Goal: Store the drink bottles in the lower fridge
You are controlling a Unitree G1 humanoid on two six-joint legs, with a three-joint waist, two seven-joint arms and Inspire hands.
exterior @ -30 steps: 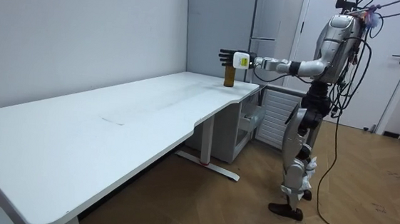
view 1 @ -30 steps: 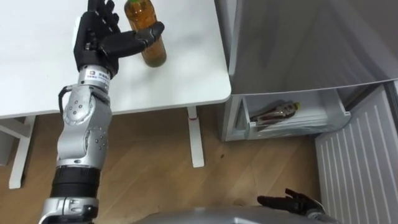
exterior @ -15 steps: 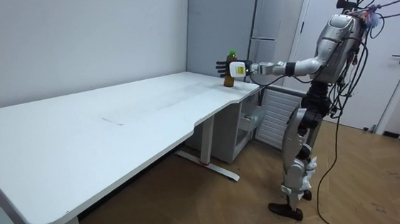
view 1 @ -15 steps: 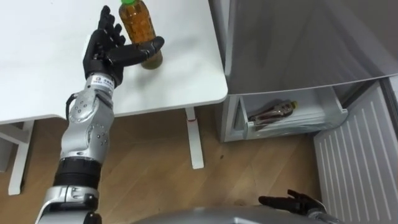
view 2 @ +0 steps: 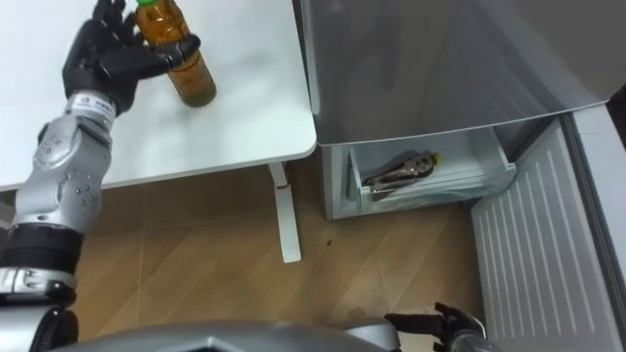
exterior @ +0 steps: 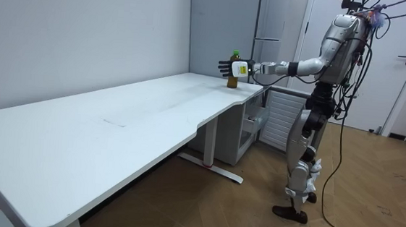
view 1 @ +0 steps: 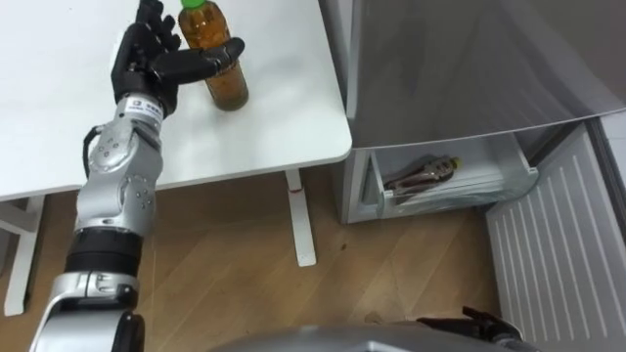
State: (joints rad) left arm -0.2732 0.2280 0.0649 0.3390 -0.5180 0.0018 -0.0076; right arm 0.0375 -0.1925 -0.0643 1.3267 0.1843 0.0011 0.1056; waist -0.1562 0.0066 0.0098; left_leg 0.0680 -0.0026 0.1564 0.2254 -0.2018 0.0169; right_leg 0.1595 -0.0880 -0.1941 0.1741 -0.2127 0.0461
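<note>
While the bottle (view 1: 217, 70) stands upright on the table (view 1: 284, 112), the left hand (view 1: 147, 66) brackets it, fingers straight, thumb across its front (no grip yet). The fridge drawer (view 1: 445, 197) is open, apparently with one drink (view 1: 421, 176) inside. Transfer is outstanding, and the right hand (view 1: 471, 321) hangs slack.

No word, number or sign can be read anywhere. A small white tag (view 1: 140, 106) on the wrist at six o'clock of the left hand (view 1: 147, 64) bears dark print, too small to make out. The amber drink bottle (view 1: 223, 86) on the white surface (view 1: 274, 117) shows no legible label
</note>
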